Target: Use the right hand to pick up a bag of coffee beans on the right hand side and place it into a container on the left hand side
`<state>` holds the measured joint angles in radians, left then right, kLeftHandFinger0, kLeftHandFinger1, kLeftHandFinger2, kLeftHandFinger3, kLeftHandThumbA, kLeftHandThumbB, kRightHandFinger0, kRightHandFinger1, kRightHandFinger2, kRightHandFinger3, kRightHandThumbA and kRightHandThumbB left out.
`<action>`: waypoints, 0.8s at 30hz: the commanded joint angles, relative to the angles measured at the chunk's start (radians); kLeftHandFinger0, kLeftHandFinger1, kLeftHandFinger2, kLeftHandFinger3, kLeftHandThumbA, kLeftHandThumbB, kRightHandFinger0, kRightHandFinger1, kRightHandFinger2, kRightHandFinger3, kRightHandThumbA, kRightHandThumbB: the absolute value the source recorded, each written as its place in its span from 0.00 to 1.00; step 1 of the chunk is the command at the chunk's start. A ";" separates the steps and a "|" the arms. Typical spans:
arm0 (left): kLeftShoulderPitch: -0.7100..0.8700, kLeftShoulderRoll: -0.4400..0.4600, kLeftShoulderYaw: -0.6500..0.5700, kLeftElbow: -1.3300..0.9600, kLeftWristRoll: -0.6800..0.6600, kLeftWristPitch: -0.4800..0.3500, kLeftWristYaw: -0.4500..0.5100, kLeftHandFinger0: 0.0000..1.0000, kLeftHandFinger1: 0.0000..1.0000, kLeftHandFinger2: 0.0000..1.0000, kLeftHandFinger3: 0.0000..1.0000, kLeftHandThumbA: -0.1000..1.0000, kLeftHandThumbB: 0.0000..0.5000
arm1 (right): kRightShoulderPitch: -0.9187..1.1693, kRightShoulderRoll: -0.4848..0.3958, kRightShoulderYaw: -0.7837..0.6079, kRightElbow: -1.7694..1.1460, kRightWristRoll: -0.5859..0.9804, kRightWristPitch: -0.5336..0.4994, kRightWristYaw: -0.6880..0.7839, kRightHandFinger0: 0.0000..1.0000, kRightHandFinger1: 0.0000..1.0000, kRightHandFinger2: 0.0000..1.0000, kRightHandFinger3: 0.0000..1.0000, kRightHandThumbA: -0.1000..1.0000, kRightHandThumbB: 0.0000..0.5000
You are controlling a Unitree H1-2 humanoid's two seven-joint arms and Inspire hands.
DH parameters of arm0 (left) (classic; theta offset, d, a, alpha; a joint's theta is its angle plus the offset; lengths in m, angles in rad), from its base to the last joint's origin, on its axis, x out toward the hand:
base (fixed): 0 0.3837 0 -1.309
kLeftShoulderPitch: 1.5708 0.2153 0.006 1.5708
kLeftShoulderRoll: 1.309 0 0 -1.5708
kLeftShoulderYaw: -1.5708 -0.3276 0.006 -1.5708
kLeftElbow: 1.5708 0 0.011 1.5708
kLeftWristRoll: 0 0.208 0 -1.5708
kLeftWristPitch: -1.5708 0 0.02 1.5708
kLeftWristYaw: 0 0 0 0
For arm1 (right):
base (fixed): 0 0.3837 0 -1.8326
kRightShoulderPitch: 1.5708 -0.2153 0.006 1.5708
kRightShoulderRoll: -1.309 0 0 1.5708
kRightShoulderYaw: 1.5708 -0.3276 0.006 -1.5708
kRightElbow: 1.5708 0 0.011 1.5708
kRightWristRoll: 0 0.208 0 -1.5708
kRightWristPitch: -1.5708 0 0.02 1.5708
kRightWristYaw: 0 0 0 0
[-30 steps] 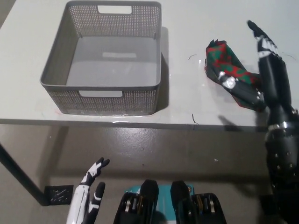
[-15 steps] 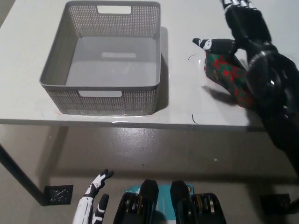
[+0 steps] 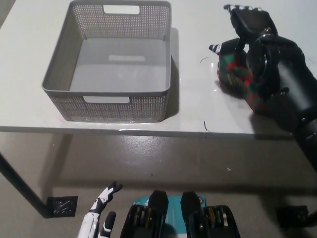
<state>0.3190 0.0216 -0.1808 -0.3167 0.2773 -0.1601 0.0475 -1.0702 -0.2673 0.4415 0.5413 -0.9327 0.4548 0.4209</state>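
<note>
One table carries everything that matters: a pale surface whose front edge crosses the view, with bare floor below it. Largest on it is the grey mesh container, at the left, still empty, its handle cut-outs at the far and near walls, exactly where it was a second ago. Next in size is the black right arm, which a second ago lay along the right edge with its fingers stretched past the bag, and has since swung inward and over, so its bulk now covers most of the bag's right side. The right hand sits over the far end of the bag, one digit pointing left across the top edge and the others stretched out beyond it; it looks spread and settling around the bag, not yet clenched on it, though the arm hides the contact and I cannot be certain. The bag of coffee beans, red and green patterned, lies flat on the table at the right, well apart from the container and unmoved in the last second. That suggests the reach is done and the grasp is just beginning; lifting and carrying leftward remain. Smallest, the white left hand hangs idle below the table at the lower left, fingers loosely apart, holding nothing.
</note>
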 commanded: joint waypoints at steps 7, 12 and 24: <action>0.039 0.008 0.002 -0.064 -0.004 -0.045 -0.005 1.00 1.00 1.00 1.00 1.00 0.86 | -0.001 -0.009 -0.039 -0.035 -0.071 0.015 0.149 1.00 1.00 1.00 1.00 0.82 1.00; 0.055 0.007 0.005 -0.068 -0.014 -0.056 -0.002 1.00 1.00 1.00 1.00 1.00 0.88 | 0.025 -0.002 -0.035 -0.044 -0.093 0.015 0.185 1.00 1.00 1.00 1.00 0.80 1.00; 0.096 0.026 0.020 -0.042 -0.045 -0.110 0.003 1.00 1.00 1.00 1.00 1.00 0.92 | 0.086 0.003 0.048 0.003 -0.278 0.015 0.097 1.00 1.00 1.00 1.00 0.75 1.00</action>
<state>0.3808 0.0412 -0.1670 -0.3483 0.2658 -0.2006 0.0479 -0.9662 -0.2636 0.4691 0.5390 -1.0835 0.4613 0.5739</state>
